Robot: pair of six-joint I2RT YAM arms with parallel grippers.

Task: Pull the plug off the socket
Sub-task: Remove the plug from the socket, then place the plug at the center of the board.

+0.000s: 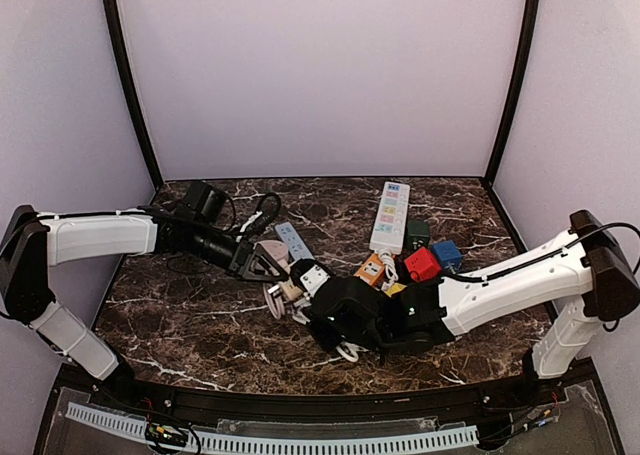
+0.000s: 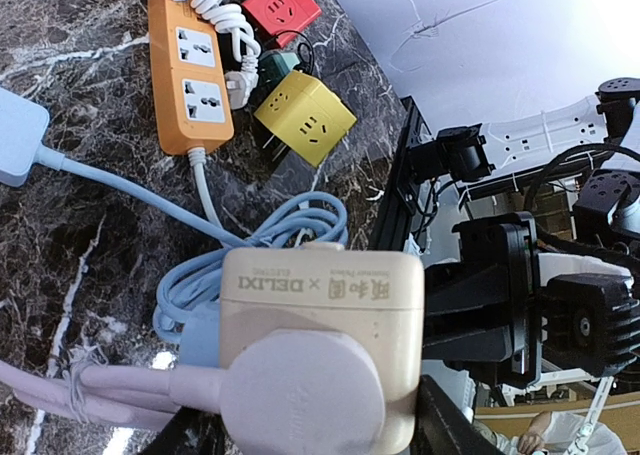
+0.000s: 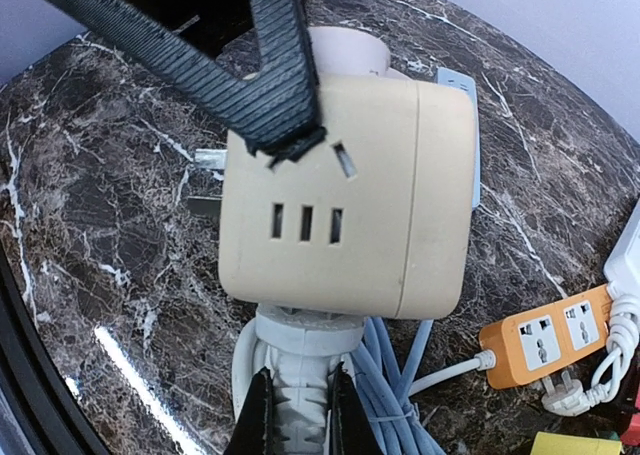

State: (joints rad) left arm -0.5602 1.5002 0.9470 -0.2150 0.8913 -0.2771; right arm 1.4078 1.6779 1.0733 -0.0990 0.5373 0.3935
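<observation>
Left wrist view is showing me the beige socket cube, reading "DELIXI", mid-table, with my left pincer clamping it. My right pincer is squeezing the white plug seated in its underside.

Overhead overview, wrist close-ups (sharing cube)

Cream socket cube and pale plug are smooth matt plastic; the marble table is glossy.
</observation>
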